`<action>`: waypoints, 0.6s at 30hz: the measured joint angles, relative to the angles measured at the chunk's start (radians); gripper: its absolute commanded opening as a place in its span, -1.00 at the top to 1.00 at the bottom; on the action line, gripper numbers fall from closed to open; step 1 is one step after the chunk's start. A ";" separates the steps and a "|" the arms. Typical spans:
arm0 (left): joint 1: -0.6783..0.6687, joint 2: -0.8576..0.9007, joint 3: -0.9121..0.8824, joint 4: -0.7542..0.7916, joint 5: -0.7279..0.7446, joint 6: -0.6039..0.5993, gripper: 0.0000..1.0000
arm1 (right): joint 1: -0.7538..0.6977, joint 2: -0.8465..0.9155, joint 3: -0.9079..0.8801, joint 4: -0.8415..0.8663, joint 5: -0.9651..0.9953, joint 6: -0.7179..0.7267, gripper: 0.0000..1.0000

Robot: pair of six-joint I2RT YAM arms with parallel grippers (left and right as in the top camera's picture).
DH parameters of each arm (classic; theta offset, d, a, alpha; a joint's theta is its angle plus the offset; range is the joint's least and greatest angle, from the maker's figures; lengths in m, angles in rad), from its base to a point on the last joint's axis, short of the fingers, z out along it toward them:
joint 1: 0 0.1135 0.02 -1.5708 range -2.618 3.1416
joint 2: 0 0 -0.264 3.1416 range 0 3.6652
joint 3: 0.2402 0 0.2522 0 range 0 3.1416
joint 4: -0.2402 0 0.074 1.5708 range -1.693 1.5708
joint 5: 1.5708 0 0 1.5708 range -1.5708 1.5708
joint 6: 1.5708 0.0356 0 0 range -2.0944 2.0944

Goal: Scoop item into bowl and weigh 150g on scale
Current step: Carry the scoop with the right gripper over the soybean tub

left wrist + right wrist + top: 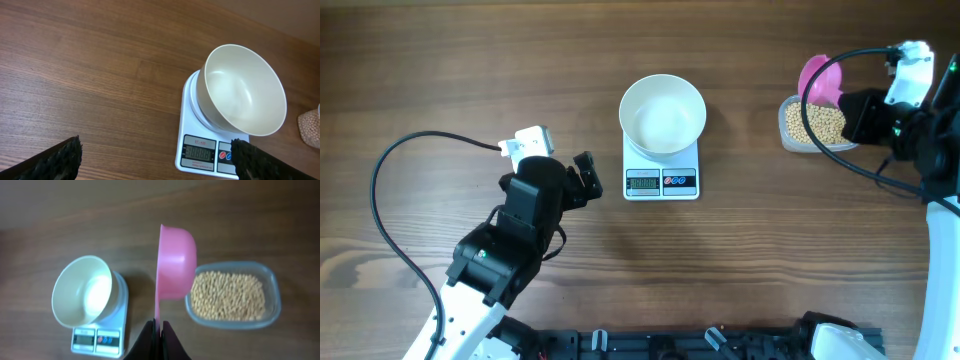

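- The scale [197, 150] is showing a row of digits on its grey display [199, 153]. They are too small to read, as is the red print above them.
- Two round buttons [225, 155] are sitting just right of the display, one reddish and one blue.
- One white bowl [243, 90] is standing on the scale, covering the platform's back part and leaving the front strip in view.
- One clear tub [270, 287] is lying on the wooden table [470, 60], well to the right of the scale. It is holding the many tan beans [227, 296].
- The right gripper [157, 330] is pinching the handle of the one pink scoop [175, 262], with its jaws closed on it.
- The scoop is hanging tilted on its side by the tub's left end, hiding a bit of that rim. Whether it is touching the beans I cannot tell.
- The left gripper [155, 150] is gaping wide with nothing in it. It is hovering above bare wood left of the scale and pointing toward it.
- A black cable [382, 200] is looping over the table beside the left arm.
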State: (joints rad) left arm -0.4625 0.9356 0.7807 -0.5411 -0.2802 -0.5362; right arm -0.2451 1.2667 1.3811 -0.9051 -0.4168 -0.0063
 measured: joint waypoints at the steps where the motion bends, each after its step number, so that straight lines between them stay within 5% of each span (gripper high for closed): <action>1: 0.000 0.000 0.000 -0.001 0.000 0.000 -1.00 | 0.000 0.000 0.000 0.029 0.014 0.000 0.91; 18: 0.000 0.000 0.000 -0.002 0.000 0.000 -1.00 | 0.000 0.061 0.000 0.100 0.224 -0.008 0.91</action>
State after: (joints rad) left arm -0.4625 0.9356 0.7807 -0.5434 -0.2802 -0.5362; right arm -0.2451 1.3277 1.3808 -0.8055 -0.1928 -0.0139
